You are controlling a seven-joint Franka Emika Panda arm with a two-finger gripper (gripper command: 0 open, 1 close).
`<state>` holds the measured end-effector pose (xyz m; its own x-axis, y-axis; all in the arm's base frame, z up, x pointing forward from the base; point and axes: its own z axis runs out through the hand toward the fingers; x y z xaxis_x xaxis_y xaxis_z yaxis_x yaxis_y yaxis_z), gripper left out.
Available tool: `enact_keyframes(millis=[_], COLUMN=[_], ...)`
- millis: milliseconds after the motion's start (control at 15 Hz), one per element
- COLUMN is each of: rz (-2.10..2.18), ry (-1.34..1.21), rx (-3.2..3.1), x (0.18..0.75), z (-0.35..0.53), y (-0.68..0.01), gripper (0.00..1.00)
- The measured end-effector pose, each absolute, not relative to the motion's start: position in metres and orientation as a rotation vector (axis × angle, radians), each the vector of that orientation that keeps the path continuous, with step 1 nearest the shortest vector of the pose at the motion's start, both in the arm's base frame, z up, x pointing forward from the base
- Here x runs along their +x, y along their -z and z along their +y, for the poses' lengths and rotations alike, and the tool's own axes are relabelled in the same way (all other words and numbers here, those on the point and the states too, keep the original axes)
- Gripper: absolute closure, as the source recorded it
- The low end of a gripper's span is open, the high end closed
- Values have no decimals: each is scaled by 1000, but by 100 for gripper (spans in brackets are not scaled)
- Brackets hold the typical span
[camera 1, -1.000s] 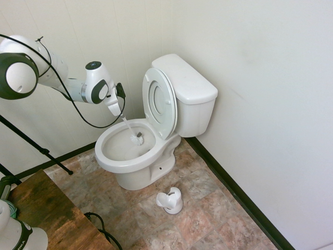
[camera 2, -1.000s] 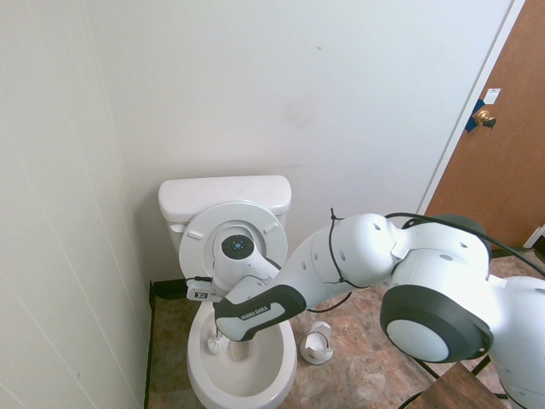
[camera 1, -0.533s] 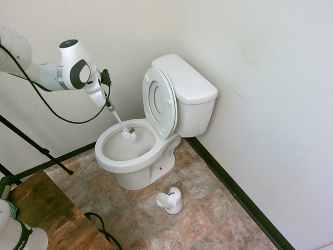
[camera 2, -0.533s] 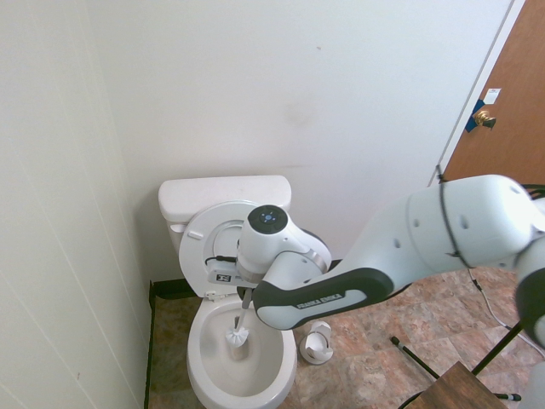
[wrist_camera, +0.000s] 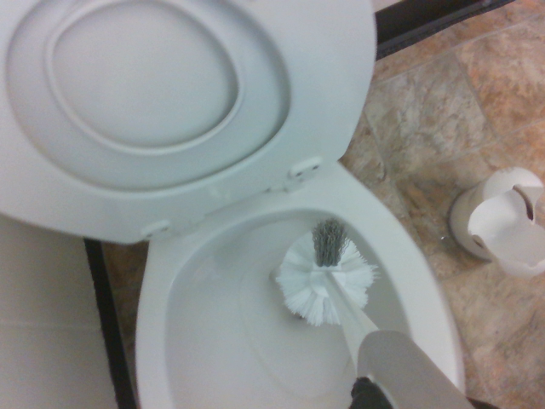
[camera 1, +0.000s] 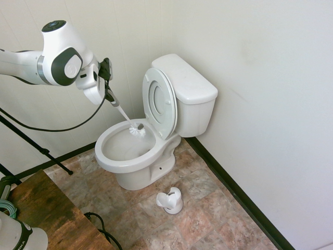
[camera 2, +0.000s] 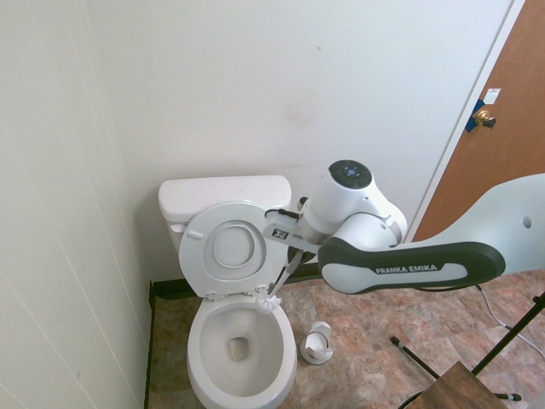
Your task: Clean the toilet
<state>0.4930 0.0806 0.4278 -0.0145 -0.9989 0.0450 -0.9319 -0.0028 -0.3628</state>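
The white toilet point(camera 1: 136, 165) stands in the corner with its seat and lid point(camera 1: 158, 101) raised against the tank point(camera 1: 184, 78). My gripper point(camera 1: 108, 96) is up to the left of the bowl, shut on the slim handle of a white toilet brush point(camera 1: 138, 129). The brush slants down, and its bristle head hangs over the rear of the bowl near the rim. Seen from the other side, my gripper point(camera 2: 293, 253) is right of the raised seat point(camera 2: 226, 251) and the brush head point(camera 2: 268, 300) is at the bowl's point(camera 2: 196, 366) back right. The wrist view shows the brush head point(wrist_camera: 324, 277) inside the bowl point(wrist_camera: 426, 298).
The small white brush holder point(camera 1: 170, 200) sits on the tiled floor in front of the toilet, to its right point(camera 2: 317, 343). Walls close in behind and beside the toilet. A brown door point(camera 2: 502, 145) is at the far right. A wooden surface point(camera 1: 47, 213) is at lower left.
My arm has swung back and upward, pulling the brush head from low in the bowl up toward the rear rim. The grip on the handle is unchanged.
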Motion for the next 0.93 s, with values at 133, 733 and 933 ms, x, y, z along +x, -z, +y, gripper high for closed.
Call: enact_keyframes(millis=[133, 733, 933], rz=[2087, 2294, 2325], ry=[457, 431, 419], rx=[-2003, -1969, -1939], x=[494, 494, 502], z=[40, -56, -64], y=[-424, -354, -341], gripper=[100, 100, 100])
